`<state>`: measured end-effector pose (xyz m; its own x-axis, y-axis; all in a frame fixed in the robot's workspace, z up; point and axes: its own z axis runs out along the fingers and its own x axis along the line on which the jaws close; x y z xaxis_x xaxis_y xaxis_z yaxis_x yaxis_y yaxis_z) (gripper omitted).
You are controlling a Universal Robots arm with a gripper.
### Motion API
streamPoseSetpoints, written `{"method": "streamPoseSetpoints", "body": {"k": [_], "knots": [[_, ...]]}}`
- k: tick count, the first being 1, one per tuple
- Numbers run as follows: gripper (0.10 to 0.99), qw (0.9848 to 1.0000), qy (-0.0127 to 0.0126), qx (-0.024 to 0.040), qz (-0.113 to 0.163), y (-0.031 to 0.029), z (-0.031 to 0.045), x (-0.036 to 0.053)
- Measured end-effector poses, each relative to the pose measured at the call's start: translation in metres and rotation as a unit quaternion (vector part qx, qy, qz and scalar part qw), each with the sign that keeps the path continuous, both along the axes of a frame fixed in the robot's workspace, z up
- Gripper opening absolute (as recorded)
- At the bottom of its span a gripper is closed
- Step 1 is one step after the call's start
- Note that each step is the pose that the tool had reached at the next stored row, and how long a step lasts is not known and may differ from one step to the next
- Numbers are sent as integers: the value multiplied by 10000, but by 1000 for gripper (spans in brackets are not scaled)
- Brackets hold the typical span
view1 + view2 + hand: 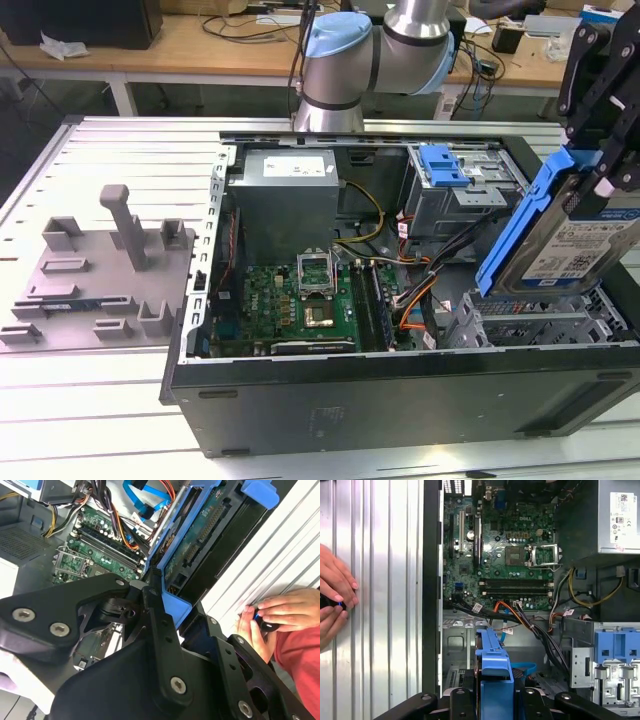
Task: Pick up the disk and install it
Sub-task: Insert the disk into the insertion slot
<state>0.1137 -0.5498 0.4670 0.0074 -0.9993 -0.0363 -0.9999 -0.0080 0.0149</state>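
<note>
Exterior view: the robot arm's black gripper (598, 180) was clamped on the task's disk (575, 235), a flat rectangular silver metal hard drive with a blue-and-white label, framed by a blue plastic carrier bracket. The fingers pinched the upper end of the disk, which hung tilted, label toward the camera, at the exterior view's right. Its lower corner sat close over a silver perforated metal drive cage (540, 320); contact between the two could not be made out.

In the second wrist view the gripper (177, 607) closed around the bracket's end, and the disk (200, 545) showed its green circuit-board underside. In the first wrist view the gripper (495, 705) held the disk (494, 665) edge-on above the cage floor.

Beside the cage ran a bundle of black, orange and blue cables (420, 295), then a green motherboard (300, 300) lying flat. Behind it stood a large grey metal power-supply box (285, 195) and, further toward the exterior view's right, a smaller blue plastic latch (445, 165). All sat inside an open black computer case (400, 400) lying on a ribbed aluminium table (100, 400). A grey fixture plate (100, 270) with upright pegs lay on the table at the exterior view's left. A person's hands (335, 590) rested on the table beside the case, holding something small and dark.
</note>
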Motion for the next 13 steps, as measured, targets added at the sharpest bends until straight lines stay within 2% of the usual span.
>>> {"method": "streamPoseSetpoints", "body": {"k": [13], "knots": [[369,10000,0,0,46,-25,-77,3]]}}
